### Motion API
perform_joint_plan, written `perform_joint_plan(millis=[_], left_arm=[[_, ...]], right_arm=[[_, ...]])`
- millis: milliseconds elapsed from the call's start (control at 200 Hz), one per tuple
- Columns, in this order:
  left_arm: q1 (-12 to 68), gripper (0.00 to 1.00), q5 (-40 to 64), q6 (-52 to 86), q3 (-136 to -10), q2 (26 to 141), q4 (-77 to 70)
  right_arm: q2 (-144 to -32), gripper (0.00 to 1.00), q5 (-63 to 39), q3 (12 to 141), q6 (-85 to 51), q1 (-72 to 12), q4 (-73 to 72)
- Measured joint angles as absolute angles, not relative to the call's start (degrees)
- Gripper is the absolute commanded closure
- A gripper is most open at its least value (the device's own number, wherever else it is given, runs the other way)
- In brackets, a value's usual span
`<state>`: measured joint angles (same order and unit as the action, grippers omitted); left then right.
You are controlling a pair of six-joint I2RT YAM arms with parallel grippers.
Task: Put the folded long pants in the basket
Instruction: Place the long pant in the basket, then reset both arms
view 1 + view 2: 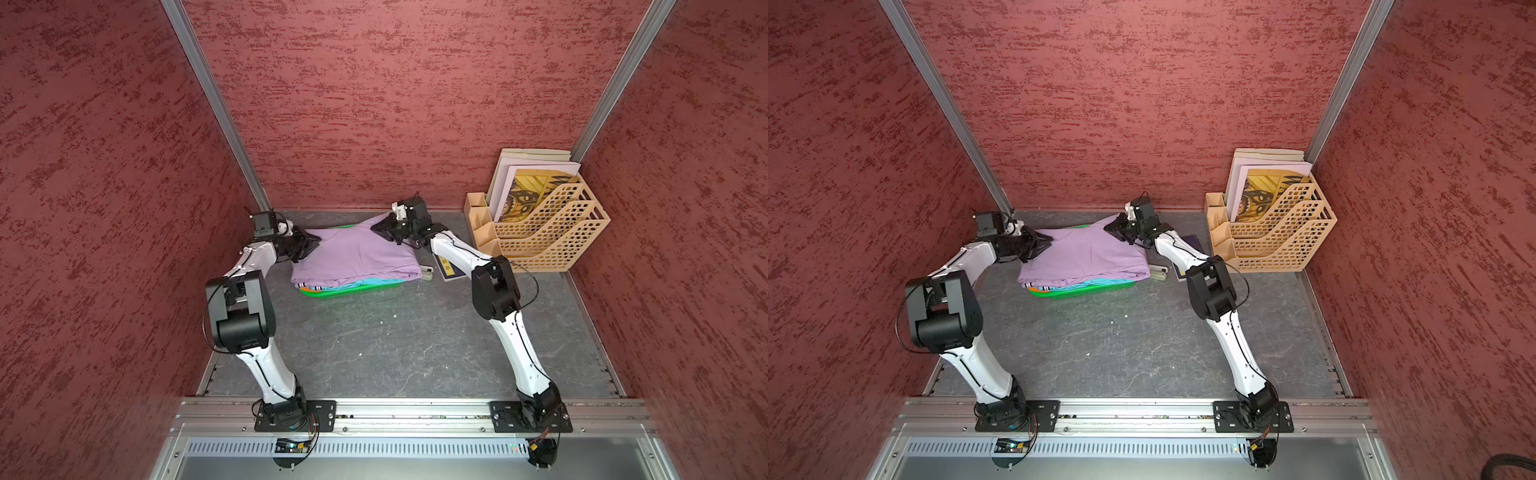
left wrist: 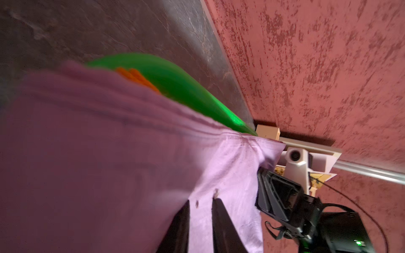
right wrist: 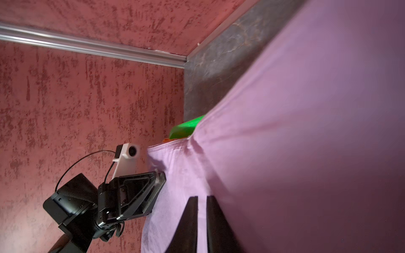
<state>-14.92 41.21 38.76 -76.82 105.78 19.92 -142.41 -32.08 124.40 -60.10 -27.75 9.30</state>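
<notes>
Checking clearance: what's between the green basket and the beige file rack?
Both top views show a small pale object and a dark booklet on the table there, the right forearm crossing above them.

The near half of the table is bare, with lots of room to pass. At the back, the basket, piled high with the lilac pants on top, fills the left part. The file rack blocks the far right corner. Walls close three sides.

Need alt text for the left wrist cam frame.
The lilac pants fill most of the frame, draped over the green basket where orange pants peek out. The left gripper has its fingers slightly apart at the cloth; the right gripper is opening at another corner.
</notes>
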Motion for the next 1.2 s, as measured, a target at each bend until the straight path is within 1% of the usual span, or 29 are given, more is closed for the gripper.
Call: perform_joint_plan(millis=[50, 95, 125, 165, 180, 270, 336, 421, 516, 616, 731, 806, 892, 952, 1022, 1107, 1197], left_arm=[[-15.5, 0.71, 41.0, 39.3, -76.5, 105.8, 18.7], [-16.3, 0.69, 41.0, 39.9, -75.6, 105.8, 17.1], [-16.8, 0.64, 41.2, 40.3, -74.8, 105.7, 16.1], [-17.7, 0.55, 41.8, 40.9, -73.7, 105.5, 14.9], [-17.9, 0.54, 41.9, 41.7, -73.3, 105.4, 14.5], [-19.3, 0.52, 42.2, 42.2, -72.5, 104.0, 13.9], [-20.4, 0.51, 40.9, 42.2, -72.3, 102.6, 14.2], [-21.6, 0.42, 37.9, 41.6, -69.8, 98.8, 14.7], [-22.1, 0.27, 32.5, 40.4, -63.8, 90.2, 15.5], [-21.4, 0.16, 24.6, 38.3, -55.5, 76.9, 15.3], [-18.3, 0.0, 12.7, 35.4, -44.2, 60.9, 11.9], [-14.4, 0.0, 5.3, 32.4, -35.2, 51.9, 6.7], [-7.3, 0.0, -2.1, 27.8, -25.9, 44.7, 1.9], [-2.3, 0.0, -6.7, 24.5, -22.0, 42.5, -0.2], [1.9, 0.0, -11.3, 21.0, -18.9, 42.0, -3.3], [3.8, 0.0, -15.4, 17.0, -15.4, 43.5, -9.4], [3.9, 0.0, -17.0, 13.6, -12.7, 47.7, -15.2]], right_arm=[[-142.2, 0.85, -30.7, 124.5, -60.1, -26.7, 10.0], [-142.0, 0.85, -29.8, 124.5, -60.2, -25.6, 10.4], [-142.0, 0.85, -29.3, 124.5, -60.3, -24.8, 10.6], [-141.9, 0.85, -29.0, 124.4, -60.5, -23.6, 10.7], [-141.9, 0.85, -29.0, 124.4, -60.6, -23.2, 10.7], [-141.8, 0.85, -28.7, 123.9, -60.5, -21.0, 10.8], [-141.5, 0.82, -28.5, 123.4, -59.7, -19.9, 11.0], [-140.3, 0.75, -28.6, 122.4, -57.3, -18.7, 12.0], [-135.2, 0.62, -27.9, 117.9, -52.4, -18.6, 14.4], [-122.4, 0.45, -25.3, 105.5, -45.7, -19.1, 15.5], [-102.1, 0.3, -19.5, 86.4, -37.9, -19.6, 12.5], [-89.2, 0.19, -14.7, 73.3, -32.9, -19.9, 8.0], [-77.4, 0.02, -7.2, 58.8, -27.2, -19.8, 3.0], [-71.8, 0.02, -1.4, 49.0, -23.5, -19.8, -0.2], [-68.4, 0.02, 5.3, 39.9, -20.3, -19.7, -1.9], [-65.5, 0.02, 12.6, 31.5, -17.2, -19.5, -2.0], [-61.2, 0.02, 18.8, 26.6, -13.0, -19.0, -2.4]])
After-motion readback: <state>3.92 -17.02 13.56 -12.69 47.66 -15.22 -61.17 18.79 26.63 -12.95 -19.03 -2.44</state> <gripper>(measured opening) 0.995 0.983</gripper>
